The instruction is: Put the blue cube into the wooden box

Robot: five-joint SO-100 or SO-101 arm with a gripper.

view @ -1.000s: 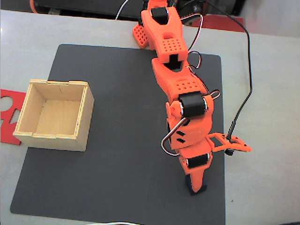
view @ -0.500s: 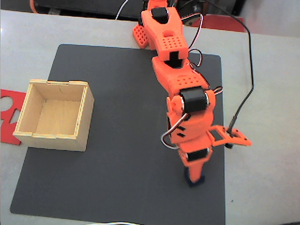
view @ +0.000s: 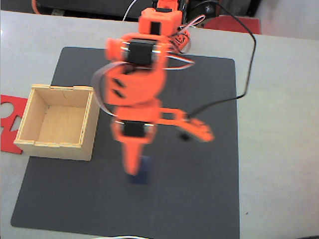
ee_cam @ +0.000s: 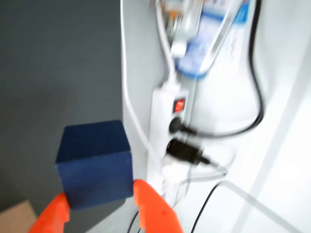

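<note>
The wooden box (view: 57, 122) stands open-topped on the left edge of the dark mat (view: 199, 199), with nothing inside it. In the fixed view my orange gripper (view: 135, 170) hangs blurred over the middle of the mat, to the right of the box, with the blue cube (view: 143, 172) at its tip. The wrist view shows the navy cube (ee_cam: 95, 162) pinched between two orange fingertips (ee_cam: 150, 201), so my gripper (ee_cam: 97, 206) is shut on it. The cube appears raised off the mat.
A flat red cut-out sheet (view: 7, 124) lies left of the box. A black cable (view: 246, 64) runs from the arm over the table's right side. In the wrist view a white power strip (ee_cam: 167, 126) with a lit red switch and several cables lie beyond the mat.
The arm has swung left from the mat's front right to its middle, carrying the blue cube upward and toward the box. The box has not moved.
</note>
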